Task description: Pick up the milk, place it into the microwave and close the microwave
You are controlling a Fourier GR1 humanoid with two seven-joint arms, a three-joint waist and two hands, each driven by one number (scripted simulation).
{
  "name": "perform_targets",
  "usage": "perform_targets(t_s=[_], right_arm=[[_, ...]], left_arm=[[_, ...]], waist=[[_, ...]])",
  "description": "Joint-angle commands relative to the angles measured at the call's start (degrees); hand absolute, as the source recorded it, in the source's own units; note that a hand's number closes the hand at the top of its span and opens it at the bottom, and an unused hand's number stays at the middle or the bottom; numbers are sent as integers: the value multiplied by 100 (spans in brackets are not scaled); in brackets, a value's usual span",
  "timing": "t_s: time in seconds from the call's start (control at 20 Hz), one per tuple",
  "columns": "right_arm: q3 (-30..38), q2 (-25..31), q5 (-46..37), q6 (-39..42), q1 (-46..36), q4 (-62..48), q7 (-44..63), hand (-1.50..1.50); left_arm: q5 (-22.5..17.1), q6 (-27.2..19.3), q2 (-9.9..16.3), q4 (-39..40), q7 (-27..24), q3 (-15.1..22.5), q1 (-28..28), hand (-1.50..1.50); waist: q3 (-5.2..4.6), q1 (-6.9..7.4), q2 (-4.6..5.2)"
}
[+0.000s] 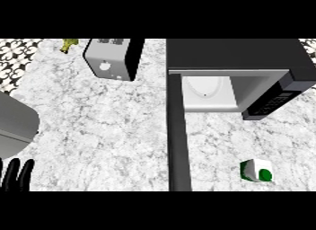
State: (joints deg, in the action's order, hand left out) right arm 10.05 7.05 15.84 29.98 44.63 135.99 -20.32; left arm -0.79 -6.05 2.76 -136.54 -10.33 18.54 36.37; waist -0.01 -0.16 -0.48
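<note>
The milk (256, 171) stood on the marble counter (107, 130), in front of the microwave (243, 72) and to the right of its opened door (178, 134), well apart from both. Only the left hand (10, 175) showed, at the lower left corner of the view, far across the counter from the milk and on the other side of the door. Its black fingers (12, 170) pointed up, straight and side by side, holding nothing and touching nothing. The right hand was out of sight.

The milk looked like a small white carton, seen from above, with a green round mark on its lower right side. It sat clear of everything else, with bare counter all round it.

The microwave was a dark box with a black keypad panel on its right front. Its cavity lay open, pale grey inside, with a white round plate (206, 86) on its floor. The door stuck out toward the near edge of the counter as a long dark bar.

Left of the microwave stood a silver toaster (111, 58) with a round knob. A small yellowish thing (68, 45) lay left of the toaster. The rounded end of a solid grey object (8, 121) showed further left, above the hand.
</note>
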Motion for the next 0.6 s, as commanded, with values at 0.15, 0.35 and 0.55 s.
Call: perform_targets(t_s=[0.15,0.35,0.55], right_arm=[[543,-184,-444,236,-129,-437,-650,-150],[-26,-605,-1222,110,-133,-325,-517,-150],[-281,-697,-1791,-296,-459,-885,-680,-150]], left_arm=[[-179,176,108,-329,-600,129,890,-150],[-488,622,363,-54,-1464,-79,1625,-150],[-1135,1004,628,-3,-1793,-770,1919,-150]], waist=[[3,43,23],[-3,97,16],[-2,103,22]])
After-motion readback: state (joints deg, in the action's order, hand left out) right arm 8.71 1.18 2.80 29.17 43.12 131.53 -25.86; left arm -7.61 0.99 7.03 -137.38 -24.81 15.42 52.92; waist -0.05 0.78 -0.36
